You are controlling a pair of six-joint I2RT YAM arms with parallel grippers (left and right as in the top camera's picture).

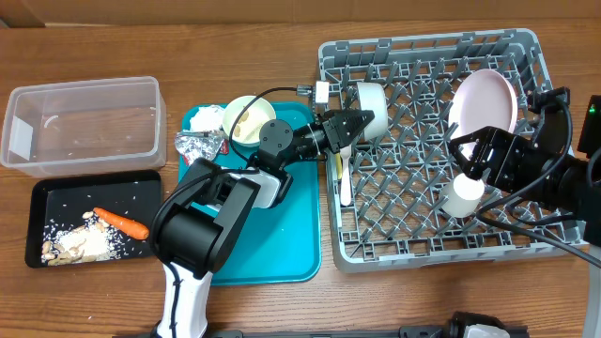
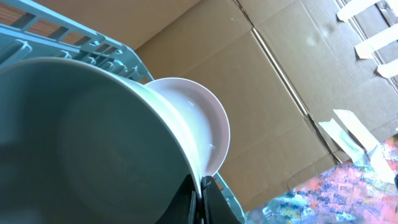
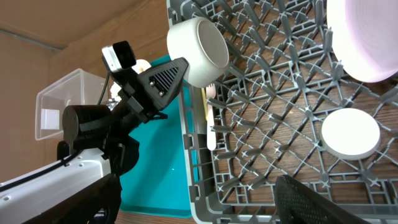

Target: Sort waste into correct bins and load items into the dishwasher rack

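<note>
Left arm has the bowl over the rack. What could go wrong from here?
1. The left gripper pinches the bowl by its rim only, tipped sideways over the rack; it may slip or land crooked on the pegs.
2. A pale utensil lies just below the bowl by the rack's left wall; the bowl could come down on it.
3. The right gripper hangs open high above the small cup and could knock it if it comes down.
</note>
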